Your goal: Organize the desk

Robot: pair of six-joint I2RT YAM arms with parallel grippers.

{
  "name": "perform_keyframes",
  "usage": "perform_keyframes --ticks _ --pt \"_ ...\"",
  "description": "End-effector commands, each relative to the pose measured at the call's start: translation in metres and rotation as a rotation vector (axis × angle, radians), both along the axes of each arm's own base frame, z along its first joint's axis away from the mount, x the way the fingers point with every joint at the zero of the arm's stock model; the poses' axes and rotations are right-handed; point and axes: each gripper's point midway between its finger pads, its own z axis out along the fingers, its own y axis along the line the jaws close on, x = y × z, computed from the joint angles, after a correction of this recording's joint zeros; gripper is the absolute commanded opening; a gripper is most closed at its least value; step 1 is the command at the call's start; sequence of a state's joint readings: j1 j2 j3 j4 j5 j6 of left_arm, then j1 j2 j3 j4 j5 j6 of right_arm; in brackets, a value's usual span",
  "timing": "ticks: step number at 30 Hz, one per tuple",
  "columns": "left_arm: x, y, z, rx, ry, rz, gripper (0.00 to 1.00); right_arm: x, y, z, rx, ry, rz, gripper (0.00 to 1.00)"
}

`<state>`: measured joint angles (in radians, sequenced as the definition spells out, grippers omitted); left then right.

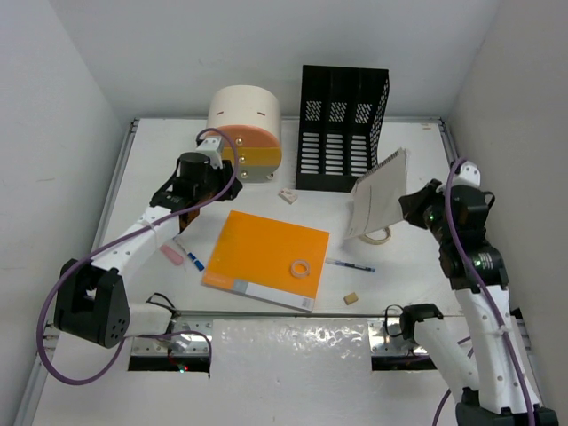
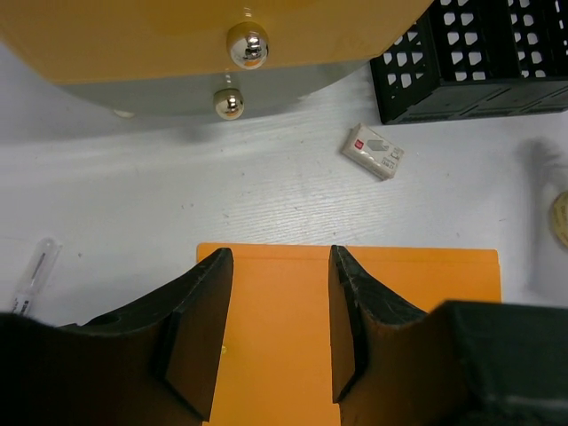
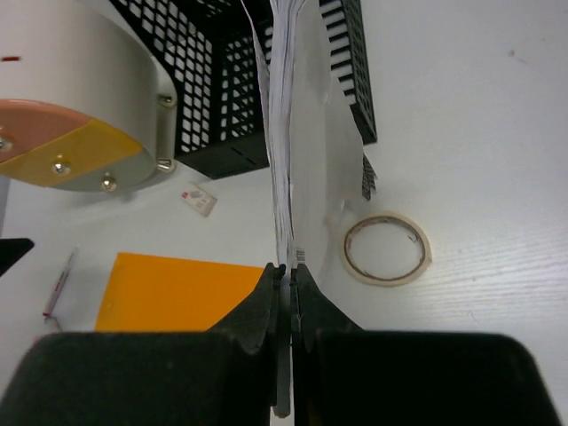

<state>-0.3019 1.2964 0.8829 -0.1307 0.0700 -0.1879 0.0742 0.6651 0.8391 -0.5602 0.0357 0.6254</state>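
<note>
The white desk point(image 1: 417, 266) holds an orange folder point(image 1: 266, 257) at its middle. My right gripper point(image 1: 410, 207) is shut on a white spiral notepad point(image 1: 377, 193), held on edge above the desk near the black file rack point(image 1: 342, 129); it also shows in the right wrist view point(image 3: 288, 133). My left gripper point(image 1: 191, 206) is open and empty, hovering over the folder's far left corner point(image 2: 275, 293), in front of the round drawer box point(image 1: 246, 131).
A roll of tape point(image 3: 387, 248) lies under the notepad. A small tape ring point(image 1: 301, 267) sits on the folder. A blue pen point(image 1: 351, 264), an eraser point(image 1: 287, 196), a wooden block point(image 1: 351, 298), a pink marker point(image 1: 171, 256) and a second pen point(image 1: 288, 351) are also there.
</note>
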Motion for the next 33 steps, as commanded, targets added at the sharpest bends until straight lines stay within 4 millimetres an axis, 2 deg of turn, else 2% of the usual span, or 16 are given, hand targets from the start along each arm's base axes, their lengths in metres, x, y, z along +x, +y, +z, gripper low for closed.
perform_keyframes --ticks 1,5,9,10,11,12,14,18,19,22,26,28,30,31,33 --pt "0.005 -0.003 0.006 -0.001 -0.041 0.001 0.40 0.011 0.011 0.064 -0.011 -0.145 0.080 0.00" --pt "0.004 -0.001 0.001 0.001 -0.032 0.012 0.40 0.019 0.016 0.102 -0.030 -0.209 0.119 0.00" --pt "0.004 -0.002 0.001 -0.001 -0.036 0.011 0.40 0.030 0.017 0.152 -0.097 -0.317 0.158 0.00" --pt "0.004 -0.001 0.000 0.001 -0.034 0.010 0.40 0.039 0.018 0.154 -0.109 -0.316 0.166 0.00" --pt "0.004 -0.002 0.000 0.001 -0.034 0.010 0.40 0.043 0.018 0.168 -0.141 -0.365 0.177 0.00" --pt "0.005 -0.002 -0.001 0.003 -0.033 0.009 0.40 0.052 0.018 0.167 -0.157 -0.363 0.182 0.00" --pt "0.004 -0.001 -0.004 0.004 -0.027 0.011 0.40 0.062 0.017 0.179 -0.211 -0.407 0.191 0.00" --pt "0.004 -0.002 -0.009 0.008 -0.013 0.010 0.40 0.093 0.016 0.175 -0.293 -0.413 0.208 0.00" --pt "0.004 -0.002 -0.012 0.010 -0.006 0.010 0.40 0.105 0.015 0.164 -0.312 -0.381 0.212 0.00" --pt "0.005 0.000 -0.018 0.020 0.007 0.018 0.40 0.127 0.009 0.151 -0.341 -0.368 0.182 0.00" --pt "0.004 0.001 -0.024 0.031 0.021 0.021 0.40 0.146 0.009 0.155 -0.367 -0.390 0.180 0.00" --pt "0.004 0.002 -0.027 0.037 0.029 0.024 0.40 0.152 0.007 0.168 -0.388 -0.420 0.169 0.00" --pt "0.004 0.003 -0.030 0.043 0.036 0.026 0.40 0.161 0.003 0.168 -0.407 -0.411 0.152 0.00" --pt "0.004 0.003 -0.030 0.045 0.036 0.026 0.40 0.163 0.001 0.176 -0.421 -0.425 0.146 0.00" --pt "0.003 0.005 -0.032 0.051 0.042 0.029 0.40 0.172 0.000 0.174 -0.435 -0.416 0.140 0.00"
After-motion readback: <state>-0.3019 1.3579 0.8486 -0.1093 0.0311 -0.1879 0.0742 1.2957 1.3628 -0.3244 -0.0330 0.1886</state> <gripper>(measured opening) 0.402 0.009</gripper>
